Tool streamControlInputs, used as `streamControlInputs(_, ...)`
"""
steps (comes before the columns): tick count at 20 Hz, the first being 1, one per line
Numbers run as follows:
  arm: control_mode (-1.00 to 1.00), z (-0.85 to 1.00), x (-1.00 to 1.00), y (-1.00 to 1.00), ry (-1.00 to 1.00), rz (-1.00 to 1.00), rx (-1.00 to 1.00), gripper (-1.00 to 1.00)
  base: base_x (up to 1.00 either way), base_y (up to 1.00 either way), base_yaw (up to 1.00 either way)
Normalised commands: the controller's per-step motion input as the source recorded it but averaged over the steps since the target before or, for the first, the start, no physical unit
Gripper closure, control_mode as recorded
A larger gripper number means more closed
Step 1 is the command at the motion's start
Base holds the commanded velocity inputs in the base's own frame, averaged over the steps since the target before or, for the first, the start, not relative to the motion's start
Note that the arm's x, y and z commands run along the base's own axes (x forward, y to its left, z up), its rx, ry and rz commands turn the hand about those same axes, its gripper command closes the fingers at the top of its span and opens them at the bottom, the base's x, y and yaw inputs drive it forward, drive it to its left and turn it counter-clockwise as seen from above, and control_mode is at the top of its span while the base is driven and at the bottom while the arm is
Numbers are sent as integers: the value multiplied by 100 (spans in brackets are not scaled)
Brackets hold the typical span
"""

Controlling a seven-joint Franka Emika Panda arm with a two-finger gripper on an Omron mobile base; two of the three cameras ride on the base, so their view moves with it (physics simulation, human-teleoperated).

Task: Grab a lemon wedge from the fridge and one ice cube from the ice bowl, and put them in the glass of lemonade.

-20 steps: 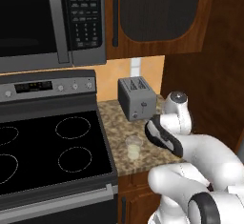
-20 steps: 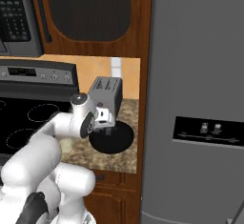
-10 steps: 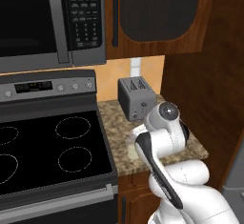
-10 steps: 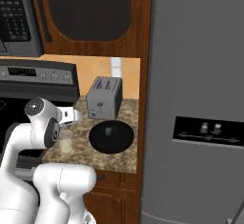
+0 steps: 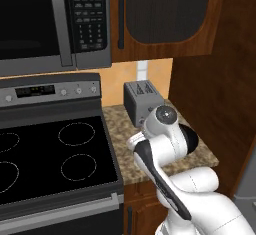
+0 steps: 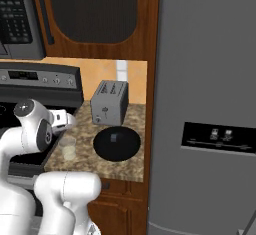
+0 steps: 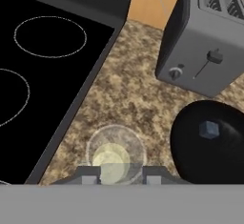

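Pincer: my gripper point(image 7: 114, 178) hangs directly over the glass of lemonade point(image 7: 115, 157); the two dark tips sit at the near edge of my hand view with the tumbler's rim showing between and just beyond them. The jaws are held apart.
Glass of lemonade: a small clear tumbler with pale yellow liquid, standing upright on the speckled granite counter point(image 6: 85, 134), just right of the black stovetop point(image 5: 50, 154) and left of the ice bowl point(image 6: 116, 144). In the right base view it point(image 6: 68, 148) stands near the counter's front edge.
Ice bowl: wide, shallow and black, on the counter in front of the toaster point(image 6: 109, 102). One small bluish ice cube point(image 7: 208, 129) lies near its middle. Bowl and glass are close but apart.
Toaster: silver, boxy, at the back of the counter by the wall, its lever and knob facing forward.
Fridge: the tall grey steel fridge point(image 6: 205, 79) stands right of the counter, doors closed, black dispenser panel point(image 6: 218, 137) on its front.
Lemon wedge: I cannot make one out, either between my tips or in the glass.
Above: a microwave point(image 5: 50, 24) hangs over the stove, a wooden cabinet point(image 5: 165, 14) to its right.
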Motion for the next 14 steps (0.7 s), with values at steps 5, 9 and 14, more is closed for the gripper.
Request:
streamControlInputs(5,-100,-29,-4,0,7,0,1,100,0,0,0)
streamControlInputs(9,-100,-24,20,0,6,0,0,100,0,0,0)
streamControlInputs(14,-100,-18,28,0,5,0,0,100,0,0,0)
